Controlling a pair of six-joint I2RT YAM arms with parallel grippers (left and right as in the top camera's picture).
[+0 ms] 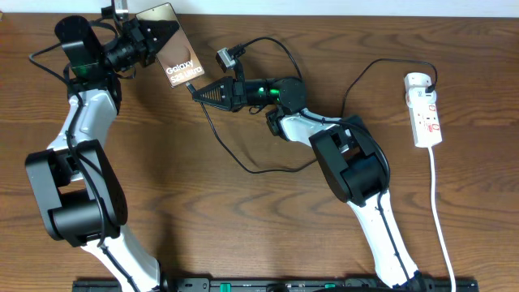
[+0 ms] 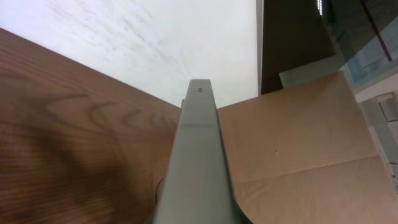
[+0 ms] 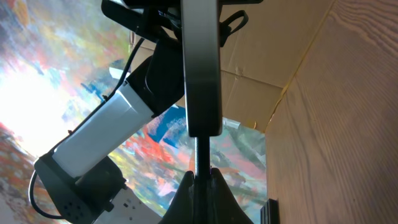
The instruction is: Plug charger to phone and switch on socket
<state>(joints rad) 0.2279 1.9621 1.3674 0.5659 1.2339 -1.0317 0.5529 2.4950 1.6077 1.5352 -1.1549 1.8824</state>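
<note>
**A:** At the back left of the table (image 1: 243, 243): phone (image 1: 180, 57), clamped in the left gripper (image 1: 166, 32).

**B:** And just right of it, a touch nearer the front?

**A:** Right gripper (image 1: 197, 91), pinched on the charger (image 3: 197, 152), plug tip up against the phone's lower end.

**B:** Rest of that cable?

**A:** Down on the table, trailing in front of the right arm (image 1: 357, 162), then on rightward to the back end of the socket (image 1: 425, 109).

**B:** Socket's spot?

**A:** Far right, flat on the table, well apart from both grippers. Cord (image 1: 438, 211) running from it toward the front edge.
</note>
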